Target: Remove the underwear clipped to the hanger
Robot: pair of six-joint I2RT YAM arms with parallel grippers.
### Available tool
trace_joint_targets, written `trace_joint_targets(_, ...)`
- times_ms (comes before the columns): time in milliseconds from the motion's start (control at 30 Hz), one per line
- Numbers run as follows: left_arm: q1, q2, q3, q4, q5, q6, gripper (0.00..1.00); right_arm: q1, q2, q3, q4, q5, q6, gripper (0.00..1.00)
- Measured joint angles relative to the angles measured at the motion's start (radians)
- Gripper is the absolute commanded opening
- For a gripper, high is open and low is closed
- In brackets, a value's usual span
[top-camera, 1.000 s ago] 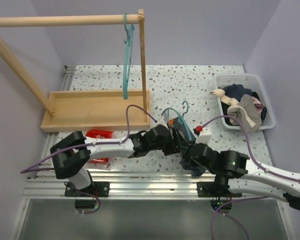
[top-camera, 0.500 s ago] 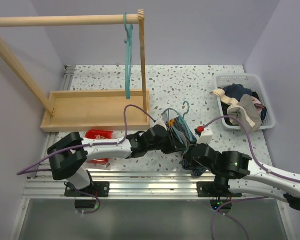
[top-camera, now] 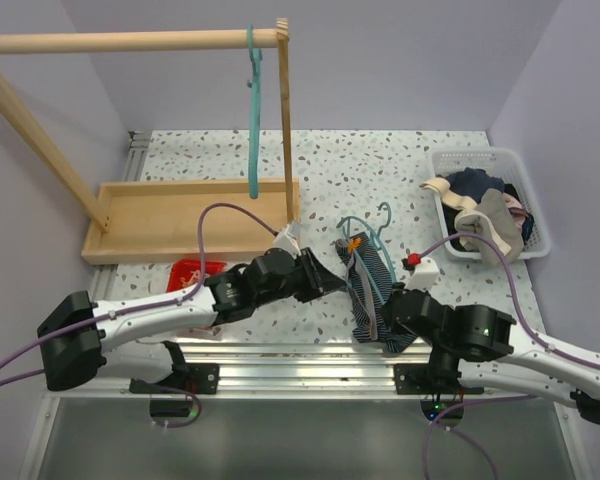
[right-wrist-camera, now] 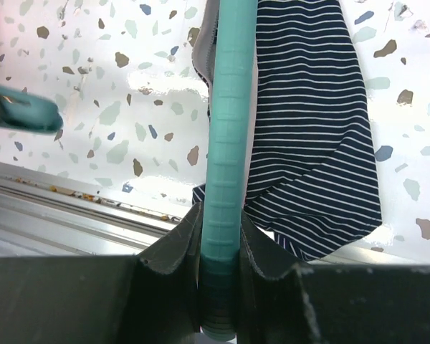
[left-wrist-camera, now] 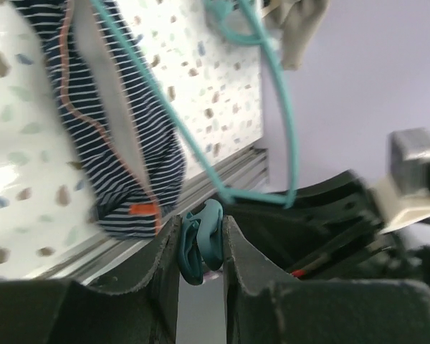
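Fingers of the left gripper (left-wrist-camera: 201, 233) pinch narrowly on one teal clip (left-wrist-camera: 193, 258). The right gripper (right-wrist-camera: 222, 236) clamps the bar of a teal hanger (right-wrist-camera: 228, 129) near the worktop's front edge, about midway along. One navy striped brief (top-camera: 368, 285) hangs from that hanger over the speckled worktop (top-camera: 400, 170). A second hanger (top-camera: 253, 110), also teal, hangs on the wooden rack (top-camera: 130, 41) at the back left. One basket (top-camera: 470, 153) of clothes sits at the right edge.

Your top view looks down from above, behind the arms (top-camera: 160, 315); each wrist view peers close past its own fingers (right-wrist-camera: 168, 276), both sharing the hanger (right-wrist-camera: 228, 143) and briefs (right-wrist-camera: 312, 136).
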Motion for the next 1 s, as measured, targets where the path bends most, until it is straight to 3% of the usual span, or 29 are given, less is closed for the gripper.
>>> trace_joint_targets(133,-0.002,-0.075,-0.101,-0.135,-0.02,0.063,0.0,0.0,-0.018,0.009,-0.016,0.0,0.0,0.0)
trace_joint_targets(367,0.019,-0.266,-0.3,-0.472,-0.187,0.103,0.0,0.0,-0.04,0.013,-0.024,0.0,-0.001,0.0)
trace_joint_targets(533,0.025,-0.401,-0.28,-0.648,-0.303,0.111,0.0,0.0,-0.038,0.017,-0.026,-0.001,-0.003,0.0)
trace_joint_targets(733,0.026,-0.61,-0.123,-0.861,-0.447,0.079,0.0,0.0,-0.021,0.027,-0.024,-0.002,-0.01,0.0)
trace_joint_targets(867,0.026,-0.683,-0.065,-1.042,-0.56,-0.011,0.13,0.0,0.004,0.027,-0.017,-0.005,-0.018,0.0)
trace_joint_targets(1000,0.026,-0.713,-0.066,-1.181,-0.622,-0.089,0.13,0.0,0.04,0.027,0.004,-0.012,-0.027,0.0)
